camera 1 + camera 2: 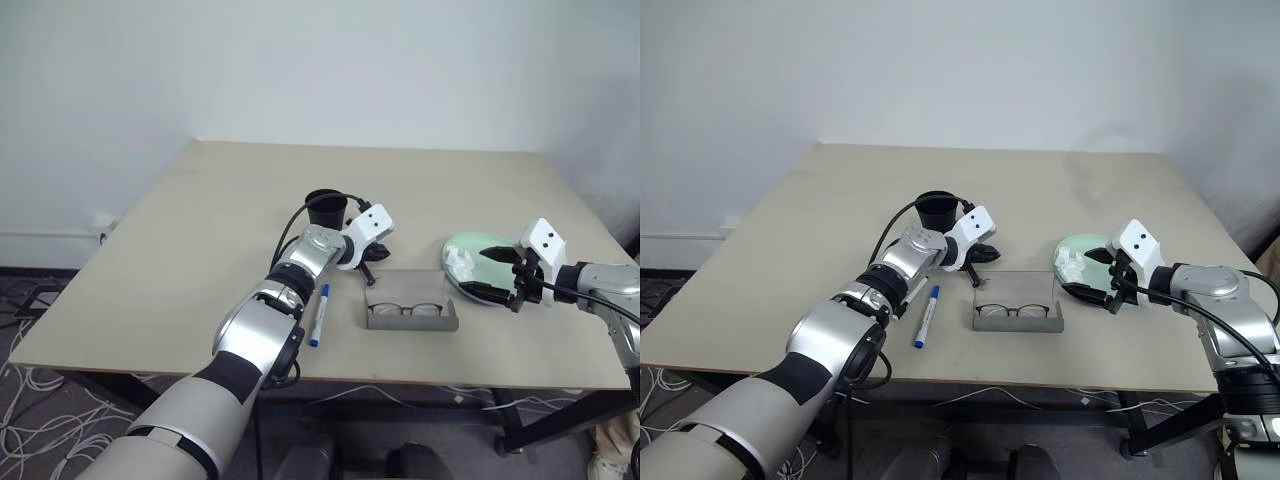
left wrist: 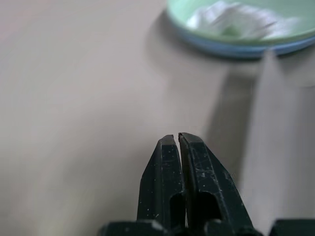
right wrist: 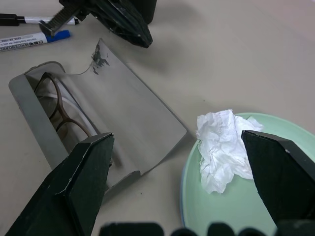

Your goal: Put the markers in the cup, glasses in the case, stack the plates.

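Note:
The black cup [image 1: 325, 206] stands upright mid-table. My left gripper [image 1: 367, 275] is shut on nothing, its tips low over the table between the cup and the open grey case [image 1: 412, 322]. The dark-framed glasses [image 3: 54, 105] lie inside the case. A blue-capped marker [image 1: 319, 316] lies left of the case, and a black-capped marker [image 3: 17, 19] lies just beyond it. The mint green plate [image 2: 295, 24] rests on the light blue plate [image 2: 236, 49] right of the case. My right gripper [image 1: 492, 273] is open, hovering at the plates' near right rim.
A crumpled white tissue [image 3: 224, 147] lies in the green plate. The case's lid [image 3: 128, 108] is open toward the table's far side. The beige table [image 1: 200, 240] is bare on its left and far side. Cables lie on the floor below the table's left front edge.

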Action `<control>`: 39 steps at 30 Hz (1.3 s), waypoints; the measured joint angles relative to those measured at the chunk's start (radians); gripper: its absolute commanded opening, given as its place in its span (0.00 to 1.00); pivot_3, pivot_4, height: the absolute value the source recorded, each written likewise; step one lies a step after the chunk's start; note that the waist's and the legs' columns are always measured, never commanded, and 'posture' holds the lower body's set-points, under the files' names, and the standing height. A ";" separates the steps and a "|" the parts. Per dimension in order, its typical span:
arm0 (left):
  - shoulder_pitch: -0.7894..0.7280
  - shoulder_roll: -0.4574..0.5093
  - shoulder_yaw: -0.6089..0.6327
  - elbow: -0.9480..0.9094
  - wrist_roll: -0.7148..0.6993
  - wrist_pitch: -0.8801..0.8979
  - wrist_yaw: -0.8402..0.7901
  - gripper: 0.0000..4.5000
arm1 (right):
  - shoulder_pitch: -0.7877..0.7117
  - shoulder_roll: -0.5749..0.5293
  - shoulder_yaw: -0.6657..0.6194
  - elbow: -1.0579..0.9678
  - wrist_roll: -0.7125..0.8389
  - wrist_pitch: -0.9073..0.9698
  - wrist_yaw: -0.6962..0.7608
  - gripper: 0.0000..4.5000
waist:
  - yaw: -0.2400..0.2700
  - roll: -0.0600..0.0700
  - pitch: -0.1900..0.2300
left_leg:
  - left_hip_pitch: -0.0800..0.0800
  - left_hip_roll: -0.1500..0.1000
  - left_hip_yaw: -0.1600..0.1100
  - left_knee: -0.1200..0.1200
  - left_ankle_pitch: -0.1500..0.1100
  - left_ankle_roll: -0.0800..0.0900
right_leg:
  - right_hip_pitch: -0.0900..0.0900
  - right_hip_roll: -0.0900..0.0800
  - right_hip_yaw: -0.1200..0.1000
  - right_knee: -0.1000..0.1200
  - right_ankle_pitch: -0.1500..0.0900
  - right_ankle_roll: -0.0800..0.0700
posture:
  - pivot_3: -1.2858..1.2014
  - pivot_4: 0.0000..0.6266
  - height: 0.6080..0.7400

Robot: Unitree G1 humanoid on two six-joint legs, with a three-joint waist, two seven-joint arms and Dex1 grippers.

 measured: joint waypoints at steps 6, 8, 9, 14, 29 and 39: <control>0.006 -0.001 -0.006 0.005 0.030 0.002 -0.019 0.01 | 0.000 0.000 0.000 0.000 0.000 0.000 -0.005 1.00 | 0.000 0.000 0.000 | 0.000 -0.001 0.000 0.000 0.000 0.000 | 0.000 -0.001 -0.001 0.000 0.000 0.000 | 0.52 0.00 0.93; 0.012 -0.002 -0.013 0.004 0.034 0.007 -0.071 0.01 | 0.000 0.000 0.000 -0.001 0.000 0.000 -0.006 1.00 | 0.000 0.000 0.000 | 0.000 -0.001 0.000 0.000 0.000 0.000 | 0.000 -0.001 -0.001 0.000 0.000 0.000 | 0.52 0.00 0.93; 0.015 0.001 -0.019 -0.002 0.037 0.000 -0.096 0.01 | 0.000 0.000 0.000 -0.001 0.000 0.000 -0.006 1.00 | -0.001 0.000 0.000 | 0.000 -0.001 0.000 0.000 0.000 0.000 | 0.000 -0.001 -0.001 0.000 0.000 0.000 | 0.52 0.00 0.93; 0.028 0.018 -0.066 -0.057 0.064 -0.026 -0.284 0.01 | 0.000 0.000 0.000 -0.004 0.001 0.000 -0.009 1.00 | -0.002 0.000 0.000 | 0.000 0.000 0.000 0.000 0.000 0.000 | 0.000 -0.001 0.001 0.000 0.000 0.000 | 0.52 0.00 0.93; 0.188 0.096 -0.131 -0.418 0.061 0.039 -0.541 0.01 | -0.002 0.005 0.004 -0.003 0.000 0.000 -0.014 1.00 | -0.003 0.000 0.000 | 0.000 0.000 0.000 0.000 0.000 0.000 | -0.001 -0.001 0.002 0.000 0.000 -0.001 | 0.52 0.00 0.93; 0.216 0.236 -0.045 -0.686 -0.057 0.196 -0.537 0.01 | -0.006 0.006 0.005 -0.007 0.001 0.000 -0.015 1.00 | -0.006 0.001 -0.001 | 0.000 0.000 0.000 0.000 0.000 0.000 | -0.001 0.000 0.003 0.000 0.000 -0.001 | 0.52 0.00 0.93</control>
